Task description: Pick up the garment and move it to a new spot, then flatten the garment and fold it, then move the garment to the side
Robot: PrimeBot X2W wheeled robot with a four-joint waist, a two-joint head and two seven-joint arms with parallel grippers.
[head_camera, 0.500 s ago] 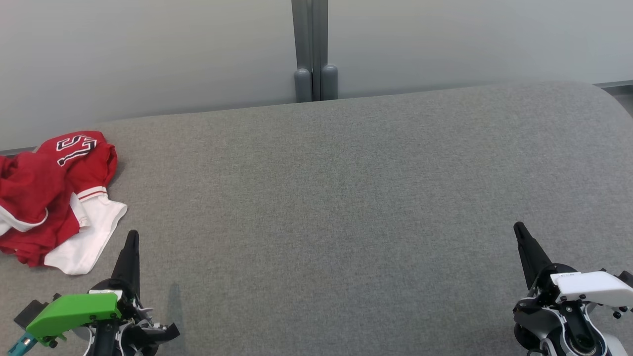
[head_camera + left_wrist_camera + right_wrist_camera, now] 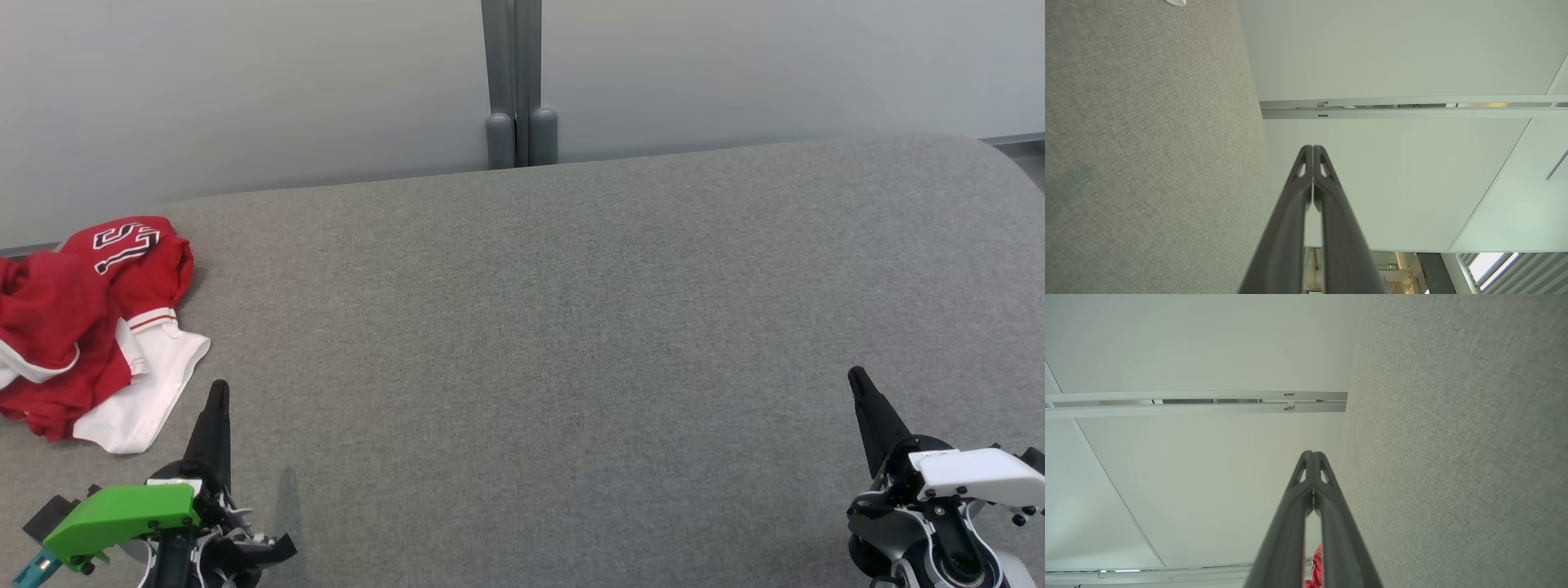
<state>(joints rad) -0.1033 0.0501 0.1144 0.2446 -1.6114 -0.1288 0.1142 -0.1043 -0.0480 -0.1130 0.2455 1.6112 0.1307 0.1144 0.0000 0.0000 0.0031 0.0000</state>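
The garment (image 2: 82, 335), a crumpled red and white jersey with black and white lettering, lies at the far left of the grey fabric table (image 2: 555, 327). A white edge of the garment (image 2: 1176, 2) peeks in at the top of the left wrist view, and a red scrap of the garment (image 2: 1316, 565) shows between the fingers in the right wrist view. My left gripper (image 2: 217, 390) is shut and empty, its tip just right of the garment's white hem, not touching it. Far off at the lower right, my right gripper (image 2: 856, 376) is shut and empty too. Both pairs of fingertips (image 2: 1313, 149) (image 2: 1311, 454) are pressed together.
A pale wall with a grey post (image 2: 513, 82) runs behind the table's far edge. The table's right end curves away at the upper right corner (image 2: 1004, 163). The grey surface stretches wide between the two grippers.
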